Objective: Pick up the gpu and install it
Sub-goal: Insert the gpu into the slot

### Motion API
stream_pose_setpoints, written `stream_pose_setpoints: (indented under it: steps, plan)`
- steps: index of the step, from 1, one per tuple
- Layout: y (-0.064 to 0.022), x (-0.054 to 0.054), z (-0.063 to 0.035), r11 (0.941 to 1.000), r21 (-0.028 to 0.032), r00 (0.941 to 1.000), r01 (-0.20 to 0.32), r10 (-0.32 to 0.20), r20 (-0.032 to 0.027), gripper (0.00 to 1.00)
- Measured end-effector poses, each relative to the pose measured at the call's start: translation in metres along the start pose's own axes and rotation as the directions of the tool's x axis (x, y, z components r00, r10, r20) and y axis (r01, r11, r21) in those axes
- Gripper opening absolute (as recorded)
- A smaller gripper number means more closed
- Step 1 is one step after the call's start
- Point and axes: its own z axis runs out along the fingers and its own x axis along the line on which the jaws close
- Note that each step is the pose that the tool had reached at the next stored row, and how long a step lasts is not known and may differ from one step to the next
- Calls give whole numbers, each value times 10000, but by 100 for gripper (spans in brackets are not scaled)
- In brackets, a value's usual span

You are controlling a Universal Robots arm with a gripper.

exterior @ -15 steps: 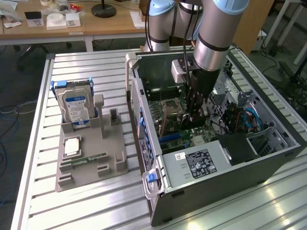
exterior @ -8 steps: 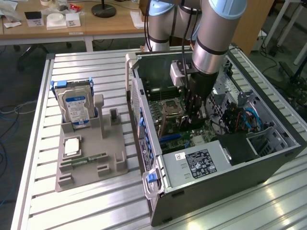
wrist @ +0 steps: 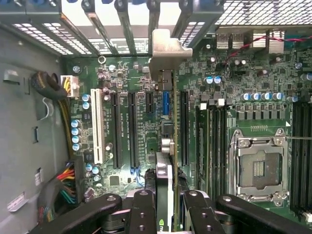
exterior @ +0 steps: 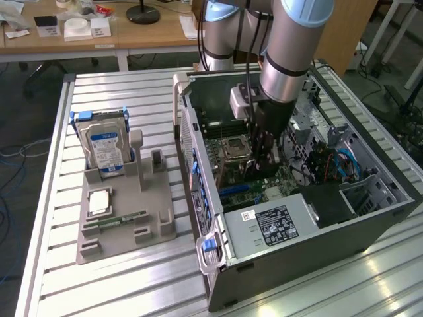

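One slatted metal table (exterior: 119, 277) bears the open computer case (exterior: 317, 244).

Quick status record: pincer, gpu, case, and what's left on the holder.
pincer: inside the open computer case, above the motherboard
grip: shut on the gpu
gpu: on edge, bracket toward the case's rear slots, over the expansion slots; seating cannot be told
holder: on the exterior view's left, carries hard drive, CPU, RAM stick
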Motion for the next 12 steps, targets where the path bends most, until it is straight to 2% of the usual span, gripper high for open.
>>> stream_pose_setpoints:
  steps: [4, 12]
  plan:
    - [20, -15, 6, 10000, 2, 10000, -23, 23, 1, 27]
    - [160, -7, 36, 10000, 7, 10000, -32, 32, 1, 27]
